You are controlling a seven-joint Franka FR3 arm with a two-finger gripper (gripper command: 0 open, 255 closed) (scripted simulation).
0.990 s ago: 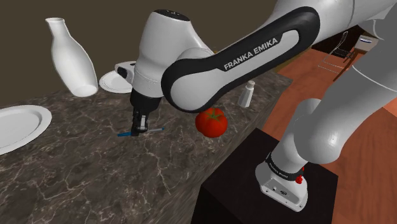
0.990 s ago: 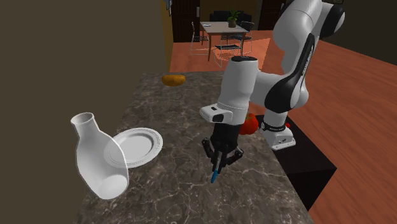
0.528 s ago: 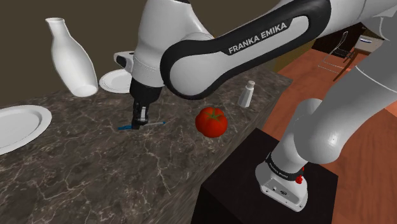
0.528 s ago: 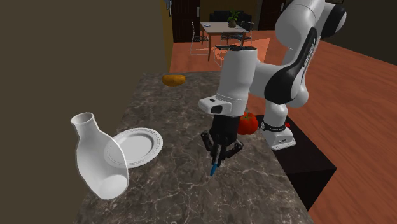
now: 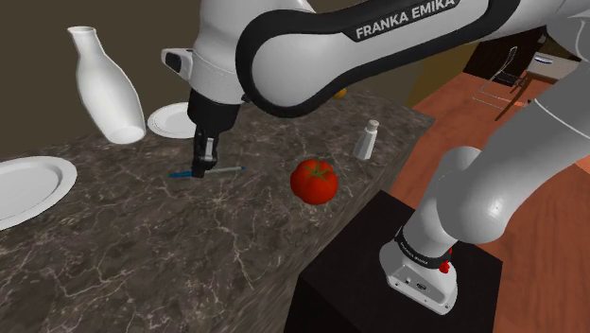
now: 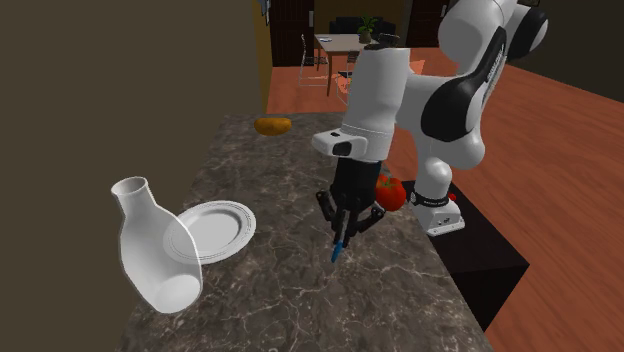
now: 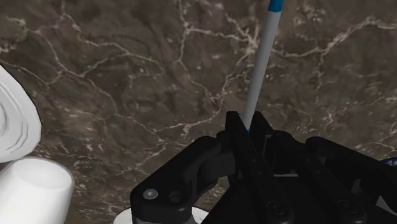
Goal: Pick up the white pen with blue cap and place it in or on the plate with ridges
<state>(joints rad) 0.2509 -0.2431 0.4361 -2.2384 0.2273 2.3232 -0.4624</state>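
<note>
The black gripper (image 7: 247, 129) clasped the white pen (image 7: 260, 67). Its blue cap (image 7: 275, 6) pointed away over the dark marbled counter (image 7: 127, 76).

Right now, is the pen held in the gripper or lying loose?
Held: in the wrist view the gripper is shut on the pen, whose blue end sticks out past it.

Your arm (image 5: 378, 38) climbs from its base (image 5: 421, 270) at the shoulder view's lower right, arches high, and reaches up and to the left. From the dark elbow joint the white forearm (image 5: 222, 43) turns downward, so your wrist (image 5: 210, 118) aims the gripper (image 5: 199, 168) almost straight down. In the second exterior view the hand hangs upright below the forearm. Your two black fingers (image 7: 210, 159) are drawn together and clasp the pen (image 7: 262, 63) between their tips, and its shaft sticks out beyond them.
</note>
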